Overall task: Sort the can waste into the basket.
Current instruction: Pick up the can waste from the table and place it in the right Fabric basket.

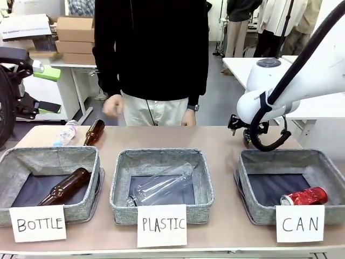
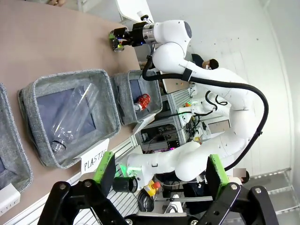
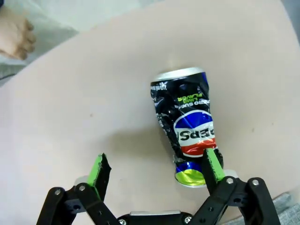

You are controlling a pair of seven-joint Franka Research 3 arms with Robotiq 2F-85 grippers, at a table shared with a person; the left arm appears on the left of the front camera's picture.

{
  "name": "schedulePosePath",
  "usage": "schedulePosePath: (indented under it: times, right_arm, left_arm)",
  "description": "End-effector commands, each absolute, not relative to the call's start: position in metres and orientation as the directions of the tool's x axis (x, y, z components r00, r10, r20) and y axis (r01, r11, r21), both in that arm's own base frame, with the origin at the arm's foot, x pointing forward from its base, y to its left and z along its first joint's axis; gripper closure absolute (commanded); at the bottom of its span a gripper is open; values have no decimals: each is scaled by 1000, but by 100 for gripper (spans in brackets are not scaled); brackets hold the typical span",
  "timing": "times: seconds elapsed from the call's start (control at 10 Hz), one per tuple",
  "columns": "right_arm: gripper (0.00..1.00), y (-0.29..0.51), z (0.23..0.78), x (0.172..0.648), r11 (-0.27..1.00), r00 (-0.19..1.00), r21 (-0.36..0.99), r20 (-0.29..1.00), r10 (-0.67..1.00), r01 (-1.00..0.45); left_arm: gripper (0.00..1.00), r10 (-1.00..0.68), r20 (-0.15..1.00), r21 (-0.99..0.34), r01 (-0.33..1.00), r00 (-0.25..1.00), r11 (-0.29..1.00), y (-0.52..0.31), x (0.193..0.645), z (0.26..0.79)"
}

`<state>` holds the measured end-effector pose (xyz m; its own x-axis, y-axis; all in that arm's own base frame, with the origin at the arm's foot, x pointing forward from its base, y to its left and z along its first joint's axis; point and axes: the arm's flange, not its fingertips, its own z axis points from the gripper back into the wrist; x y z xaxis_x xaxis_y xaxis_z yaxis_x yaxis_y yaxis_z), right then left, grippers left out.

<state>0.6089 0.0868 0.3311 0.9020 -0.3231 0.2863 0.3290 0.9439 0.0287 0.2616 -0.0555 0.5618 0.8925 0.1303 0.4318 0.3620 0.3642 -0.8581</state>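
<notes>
Fingers of the left gripper stand wide apart with nothing between the green pads. Those of the right gripper are spread as well.

Left to right across the table:
- "BOTTLE" basket, grey woven fabric with dark lining, holds one brown glass bottle lying aslant. Beyond it on the bare top lie a clear plastic bottle and a second brown bottle.
- "PLASTIC" basket holds a clear, crinkled plastic bottle on its side.
- "CAN" basket holds the red can, dented, lying in the near right corner behind the white card.
- The dark can, crumpled with a silver rim, lies on the smooth tan top beyond this basket. One pad overlaps its yellow end (contact: cannot tell), and the body sits outside the gap.
</notes>
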Motion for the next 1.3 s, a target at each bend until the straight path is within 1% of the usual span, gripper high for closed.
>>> schedulePosePath:
  times: [0.0,0.1,0.2,0.3,0.9,1.0,1.1,1.2]
  right_arm:
    - [0,88,323,614,939,909,23,245,-338,343]
    - [0,82,315,618,929,904,-8,232,-359,370]
    - [0,78,312,620,926,905,9,210,-371,377]
    - [0,75,309,621,923,906,-3,194,-377,385]
    - [0,76,302,617,927,914,3,164,-370,375]
    - [0,73,302,616,928,917,-7,152,-368,374]
    - [0,70,302,615,930,924,-45,134,-357,365]
    - [60,69,303,614,933,931,-55,116,-347,355]
  left_arm:
    - [0,133,432,-863,365,892,350,-56,261,564]
    - [0,133,432,-863,365,892,350,-56,261,564]
    - [0,133,432,-863,365,892,350,-56,261,564]
    - [0,133,432,-863,365,892,350,-56,261,564]
    - [0,133,432,-863,365,892,350,-56,261,564]
    - [0,133,432,-863,365,892,350,-56,261,564]
    - [0,133,432,-863,365,892,350,-56,261,564]
    - [0,133,432,-863,365,892,350,-56,261,564]
